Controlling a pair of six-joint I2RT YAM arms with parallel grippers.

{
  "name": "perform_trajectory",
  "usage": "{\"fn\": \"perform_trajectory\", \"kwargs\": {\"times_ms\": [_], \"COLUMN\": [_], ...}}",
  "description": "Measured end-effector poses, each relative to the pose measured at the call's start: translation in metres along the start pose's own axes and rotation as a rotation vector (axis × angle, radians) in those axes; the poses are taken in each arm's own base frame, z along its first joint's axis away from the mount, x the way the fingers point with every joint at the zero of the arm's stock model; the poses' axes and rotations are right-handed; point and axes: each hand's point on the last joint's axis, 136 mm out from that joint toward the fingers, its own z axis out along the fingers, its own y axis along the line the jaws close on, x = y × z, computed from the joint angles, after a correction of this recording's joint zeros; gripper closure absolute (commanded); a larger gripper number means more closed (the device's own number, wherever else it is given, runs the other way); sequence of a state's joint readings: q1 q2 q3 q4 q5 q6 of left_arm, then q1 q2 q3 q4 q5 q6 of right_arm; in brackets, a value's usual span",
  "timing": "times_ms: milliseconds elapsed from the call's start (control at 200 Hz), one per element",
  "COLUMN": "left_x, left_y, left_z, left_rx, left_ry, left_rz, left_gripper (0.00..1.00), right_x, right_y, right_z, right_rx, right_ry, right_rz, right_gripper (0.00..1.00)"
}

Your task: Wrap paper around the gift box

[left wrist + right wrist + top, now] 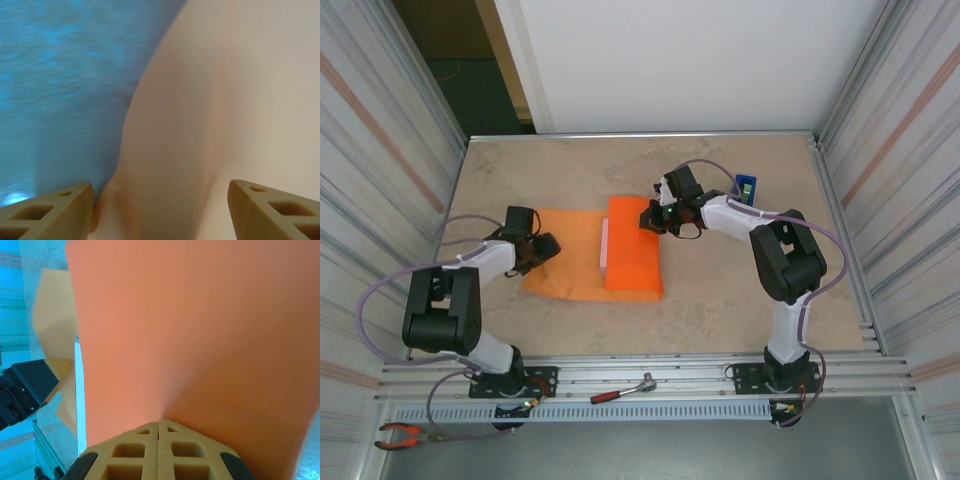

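Observation:
The orange paper lies flat on the left. Its right part is folded up and over the gift box, of which a pale strip shows beside the fold. My right gripper is at the flap's far right corner, and in the right wrist view the gripper is shut with the paper pinched between its tips. The box shows there as a thin white edge. My left gripper is at the sheet's left edge; it stands open with the paper lying between its fingers.
A blue tape dispenser stands at the back right, just behind the right arm. On the front rail lie a red-handled tool and red pliers. Metal walls close in both sides of the table.

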State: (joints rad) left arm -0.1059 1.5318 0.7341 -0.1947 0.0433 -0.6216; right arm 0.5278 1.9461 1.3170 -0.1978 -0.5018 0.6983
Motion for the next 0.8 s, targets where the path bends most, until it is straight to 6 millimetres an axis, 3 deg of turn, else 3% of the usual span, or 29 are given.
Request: {"fn": "perform_trajectory", "kwargs": {"times_ms": [366, 576, 797], "left_x": [-0.015, -0.042, -0.073], "left_y": [-0.05, -0.092, -0.096], "left_z": [0.015, 0.02, 0.007], "left_rx": [0.174, 0.326, 0.39], "left_ry": [0.041, 0.029, -0.006], "left_rz": [0.109, 0.225, 0.257], "left_gripper": [0.26, 0.25, 0.28], "right_x": [0.0, 0.0, 0.0], "right_y": [0.0, 0.0, 0.0], "right_z": [0.0, 0.0, 0.0], "right_rx": [0.0, 0.0, -0.001], "right_ry": [0.0, 0.001, 0.0], "right_rz": [0.0, 0.0, 0.001], "right_gripper": [1.0, 1.0, 1.0]}}
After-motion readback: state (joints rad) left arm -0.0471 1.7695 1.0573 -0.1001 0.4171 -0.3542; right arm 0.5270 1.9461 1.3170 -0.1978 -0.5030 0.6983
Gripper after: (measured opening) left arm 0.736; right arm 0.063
